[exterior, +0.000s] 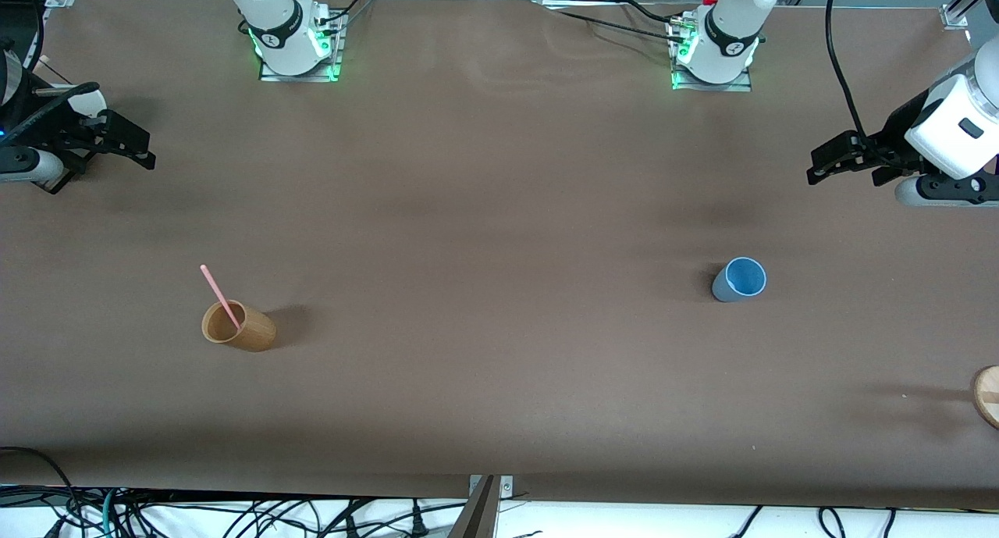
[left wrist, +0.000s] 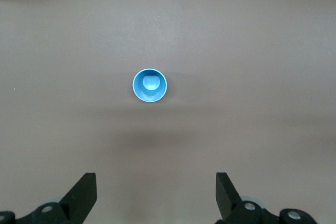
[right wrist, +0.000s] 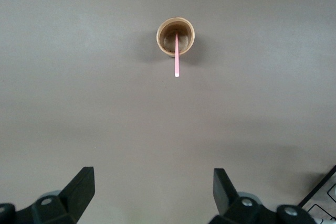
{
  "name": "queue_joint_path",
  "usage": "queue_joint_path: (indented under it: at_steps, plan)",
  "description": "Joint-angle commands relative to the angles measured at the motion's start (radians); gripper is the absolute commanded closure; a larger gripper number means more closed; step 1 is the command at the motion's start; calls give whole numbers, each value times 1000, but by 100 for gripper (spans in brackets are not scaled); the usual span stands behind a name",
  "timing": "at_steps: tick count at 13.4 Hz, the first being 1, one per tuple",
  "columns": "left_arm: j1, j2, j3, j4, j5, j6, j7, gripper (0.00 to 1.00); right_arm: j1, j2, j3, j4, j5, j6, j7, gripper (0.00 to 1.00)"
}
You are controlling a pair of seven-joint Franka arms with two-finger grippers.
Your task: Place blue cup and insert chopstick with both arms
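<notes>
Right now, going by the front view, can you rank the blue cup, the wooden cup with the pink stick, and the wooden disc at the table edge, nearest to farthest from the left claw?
1. Blue cup: at the left arm's end, nearest the open left claw.
2. Wooden disc: at that end's table edge, nearer the camera.
3. Wooden cup holding the pink stick: at the right arm's end, clearly farthest.

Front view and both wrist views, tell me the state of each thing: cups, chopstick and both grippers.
blue cup: upright, empty, alone toward the left arm's end of the table.
chopstick: leaning in the wooden cup, top sticking out.
wooden cup: upright, holding the chopstick, toward the right arm's end.
left gripper: open, empty, raised above the table.
right gripper: open, empty, raised above the table.
</notes>
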Motion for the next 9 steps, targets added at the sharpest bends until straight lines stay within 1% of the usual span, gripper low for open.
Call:
queue_joint_path:
  at_steps: [1,9]
  plan:
    - [3,19,-3,33,23,-8,16,0,-8,-8,4,8,-14,-10,-7,0]
    - [-1,19,-3,33,23,-8,13,0,-6,-8,6,0,-15,-35,-7,0]
